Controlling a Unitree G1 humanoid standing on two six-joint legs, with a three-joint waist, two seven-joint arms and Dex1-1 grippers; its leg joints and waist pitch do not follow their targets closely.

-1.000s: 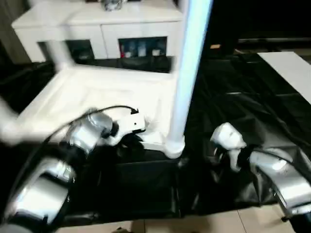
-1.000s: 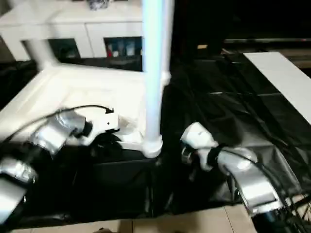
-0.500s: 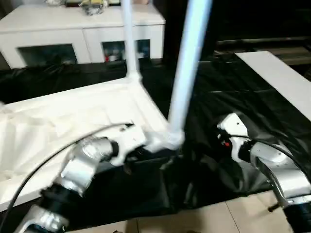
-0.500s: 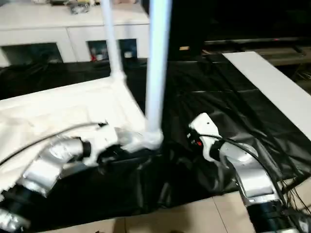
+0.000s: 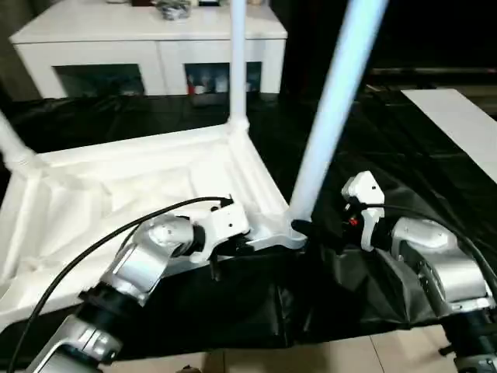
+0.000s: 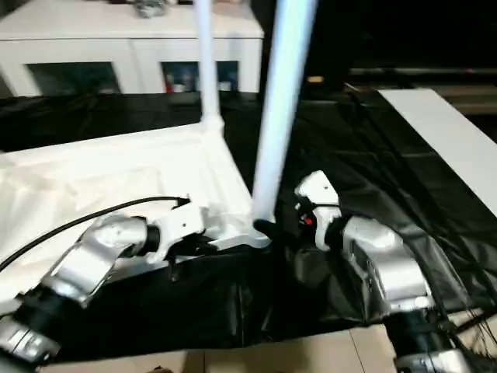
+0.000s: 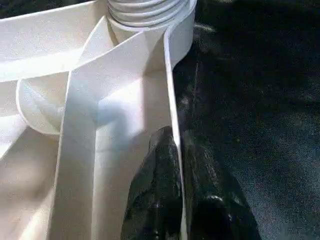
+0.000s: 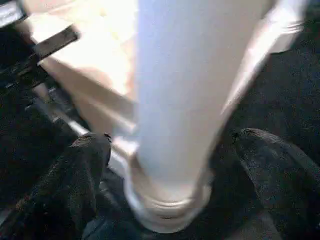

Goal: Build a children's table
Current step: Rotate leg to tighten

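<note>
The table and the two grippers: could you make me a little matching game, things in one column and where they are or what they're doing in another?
Things:
1. left gripper
2. right gripper
3. nearest leg
4. black sheet

States:
A. spread under the table top
B. standing in the near corner socket
C. shut on the table top's edge wall
D. open, one finger on each side of the leg's base

Pairs: 1-C, 2-D, 3-B, 4-A
</note>
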